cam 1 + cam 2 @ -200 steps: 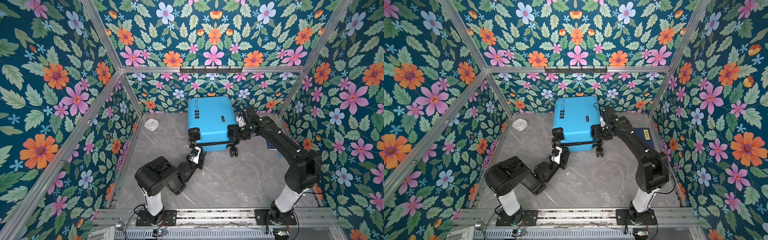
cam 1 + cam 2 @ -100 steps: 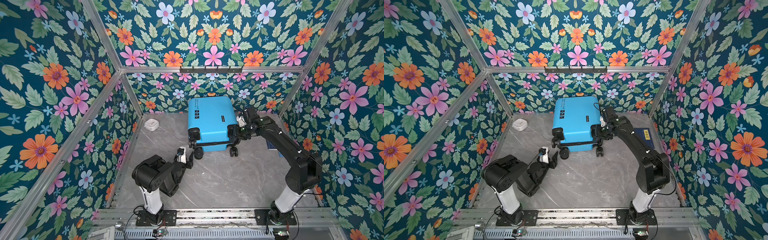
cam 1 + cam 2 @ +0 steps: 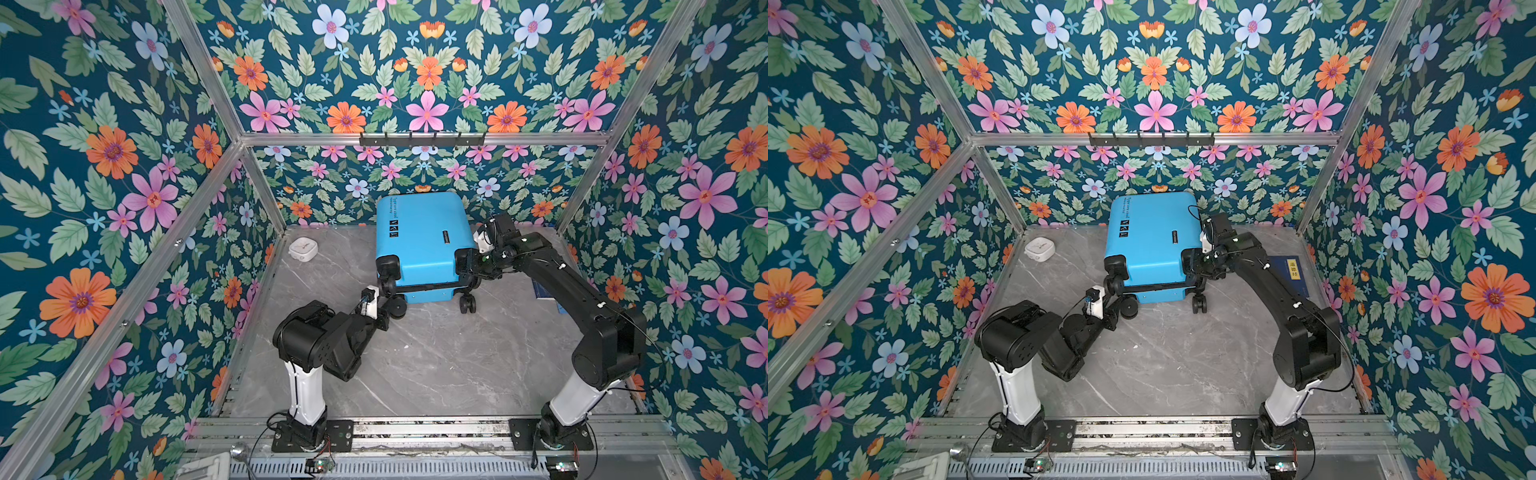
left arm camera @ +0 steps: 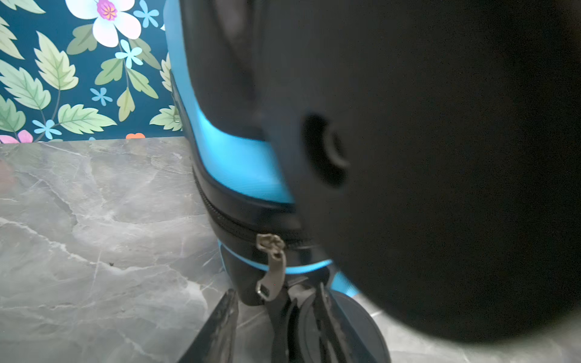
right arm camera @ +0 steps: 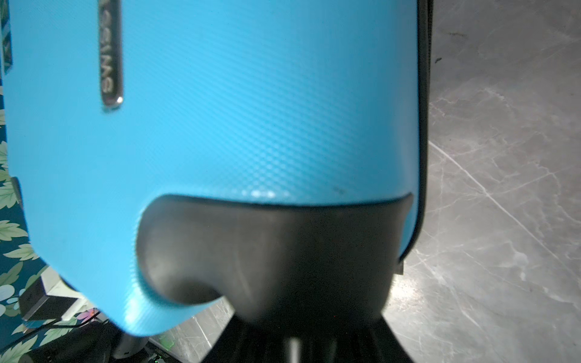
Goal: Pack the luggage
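Note:
The luggage (image 3: 419, 237) (image 3: 1150, 237), a sky-blue hard-shell suitcase, lies shut at the back of the marble floor, wheels toward me. My left gripper (image 3: 387, 305) (image 3: 1115, 305) is at its front left corner, beside a caster wheel (image 3: 397, 308). In the left wrist view the left gripper (image 4: 273, 298) is open, and the metal zipper pull (image 4: 271, 267) hangs between its fingers (image 4: 221, 323) without touching them. My right gripper (image 3: 471, 266) (image 3: 1196, 266) is shut on the black wheel housing (image 5: 267, 251) at the front right corner; its fingertips are hidden.
A small white box (image 3: 303, 249) sits at the back left of the floor. A dark-blue book with a yellow label (image 3: 1289, 270) lies by the right wall, partly under the right arm. A black hook rail (image 3: 422, 139) is mounted on the back wall.
My left gripper drew back to the left from the suitcase's corner, then came forward again to the front left wheel, with its jaws narrower. The right arm and the suitcase have stayed still.

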Motion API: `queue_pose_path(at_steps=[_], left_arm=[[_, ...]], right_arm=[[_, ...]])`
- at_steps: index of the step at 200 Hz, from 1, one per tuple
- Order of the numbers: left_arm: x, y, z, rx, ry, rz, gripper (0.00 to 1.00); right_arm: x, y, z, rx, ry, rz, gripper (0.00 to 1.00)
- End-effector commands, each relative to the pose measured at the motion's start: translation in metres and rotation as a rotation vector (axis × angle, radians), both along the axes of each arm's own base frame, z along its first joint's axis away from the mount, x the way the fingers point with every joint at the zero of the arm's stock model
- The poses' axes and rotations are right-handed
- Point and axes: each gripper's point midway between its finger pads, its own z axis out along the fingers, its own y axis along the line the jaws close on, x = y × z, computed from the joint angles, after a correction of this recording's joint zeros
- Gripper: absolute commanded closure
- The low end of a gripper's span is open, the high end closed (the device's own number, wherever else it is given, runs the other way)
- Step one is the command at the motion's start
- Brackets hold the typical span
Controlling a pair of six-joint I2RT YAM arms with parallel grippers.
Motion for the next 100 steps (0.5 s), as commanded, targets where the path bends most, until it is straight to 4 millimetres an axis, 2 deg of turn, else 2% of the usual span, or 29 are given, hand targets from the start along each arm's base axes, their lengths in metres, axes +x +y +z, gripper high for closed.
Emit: queue_pose_path(at_steps=[1, 39, 72, 100], left_arm=[[0.0045, 0.0000, 0.0151, -0.010, -0.062, -0.001, 0.58], [0.0101, -0.0043, 0.0203, 0.009, -0.093, -0.028, 0.58], [0.0091, -0.0074, 0.0148, 0.020, -0.085, -0.055, 0.68], [0.0102, -0.0054, 0.0129, 0.021, -0.080, -0.051, 0.71]], right_arm=[[0.0048, 0.0004, 0.0117, 0.007, -0.043, -0.001, 0.90], [0.0053, 0.0000, 0.0118, 0.006, -0.041, -0.002, 0.90], [0.0048, -0.0002, 0.0126, 0.002, -0.040, -0.001, 0.90], [0.0034, -0.0010, 0.0118, -0.004, -0.034, 0.001, 0.90]])
